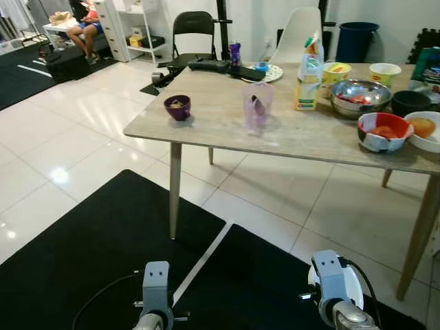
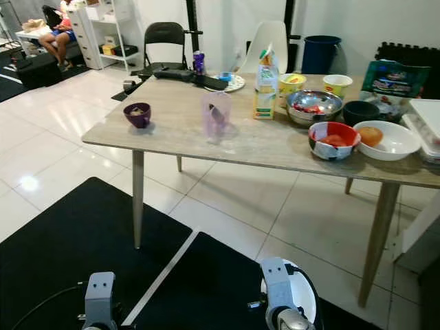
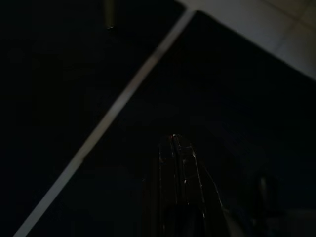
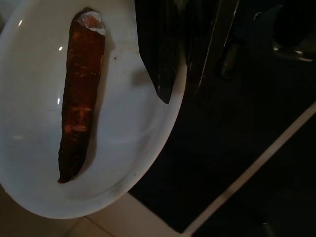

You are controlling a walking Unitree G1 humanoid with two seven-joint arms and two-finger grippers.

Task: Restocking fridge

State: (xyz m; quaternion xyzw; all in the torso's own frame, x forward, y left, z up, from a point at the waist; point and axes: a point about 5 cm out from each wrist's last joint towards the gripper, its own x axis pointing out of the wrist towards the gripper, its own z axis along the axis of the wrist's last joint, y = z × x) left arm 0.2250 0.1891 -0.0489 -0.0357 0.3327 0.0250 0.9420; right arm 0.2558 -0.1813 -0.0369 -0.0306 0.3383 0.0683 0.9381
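White oval plate (image 4: 123, 128) sits pinched at its rim by the right pincer (image 4: 165, 74), a loose reddish-brown sweet potato lying on it; any tilt could roll it onto the black mat (image 1: 89, 254).

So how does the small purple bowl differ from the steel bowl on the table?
The purple bowl is small, dark and matt; the steel bowl is far wider and shiny. The purple bowl stands alone near the table's left corner; the steel bowl sits among other bowls to the right. Both stand upright on the table and hold some food.
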